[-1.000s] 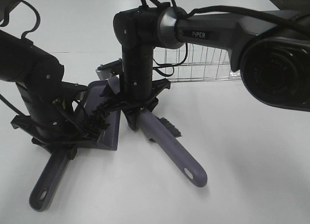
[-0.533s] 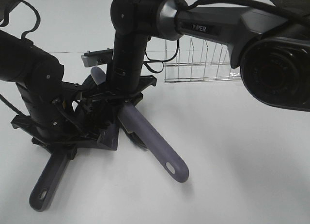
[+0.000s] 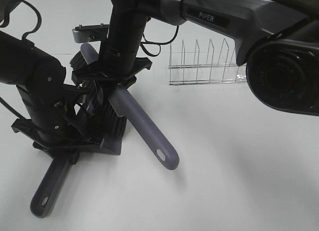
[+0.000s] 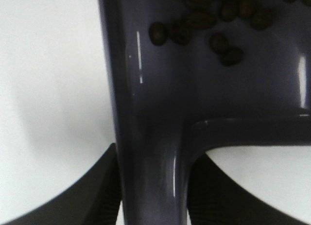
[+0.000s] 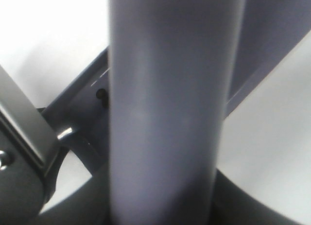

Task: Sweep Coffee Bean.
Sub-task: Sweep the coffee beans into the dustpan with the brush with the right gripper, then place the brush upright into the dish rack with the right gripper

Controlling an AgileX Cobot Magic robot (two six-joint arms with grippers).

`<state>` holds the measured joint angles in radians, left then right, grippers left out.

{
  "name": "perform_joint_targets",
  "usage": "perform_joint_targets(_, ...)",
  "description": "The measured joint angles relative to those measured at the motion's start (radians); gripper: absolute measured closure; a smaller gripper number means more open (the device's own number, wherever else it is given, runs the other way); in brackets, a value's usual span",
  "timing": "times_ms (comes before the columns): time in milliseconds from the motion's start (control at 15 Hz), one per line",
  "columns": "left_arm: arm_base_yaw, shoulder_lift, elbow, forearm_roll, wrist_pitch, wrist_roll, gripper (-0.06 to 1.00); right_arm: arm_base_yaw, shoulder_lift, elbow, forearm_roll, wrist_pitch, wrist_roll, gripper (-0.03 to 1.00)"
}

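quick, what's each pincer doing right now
Left pincer: shut on the dustpan handle.
Right pincer: shut on the brush handle.

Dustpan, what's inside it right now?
Loose coffee beans lie in the dustpan near its handle joint, per the left wrist view. The rest of the pan is cropped there, and in the high view the brush covers it, so their full number is hidden.
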<state>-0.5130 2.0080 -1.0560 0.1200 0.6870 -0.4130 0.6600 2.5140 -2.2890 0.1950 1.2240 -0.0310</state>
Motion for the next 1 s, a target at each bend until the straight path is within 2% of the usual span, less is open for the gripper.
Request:
perform_joint_targets(333,0.000,0.000,0.000,0.000,-0.006,0.000,0.61,-0.012,-0.064,0.000,-0.073,0.002,0.005,0.65)
perform_joint_targets(600,0.000,0.000,0.000,0.000,-0.012,0.000,0.61,-0.104,-0.182,0.030,-0.056,0.002,0.031,0.65)
perform_joint_targets(800,0.000,0.000,0.000,-0.002,-0.016,0.000,0.61,-0.177,-0.306,0.144,-0.053,0.002,0.031,0.65)
perform_joint_targets(1000,0.000,0.000,0.000,-0.004,-0.018,0.000,0.61,-0.237,-0.430,0.342,-0.052,0.001,0.031,0.65)
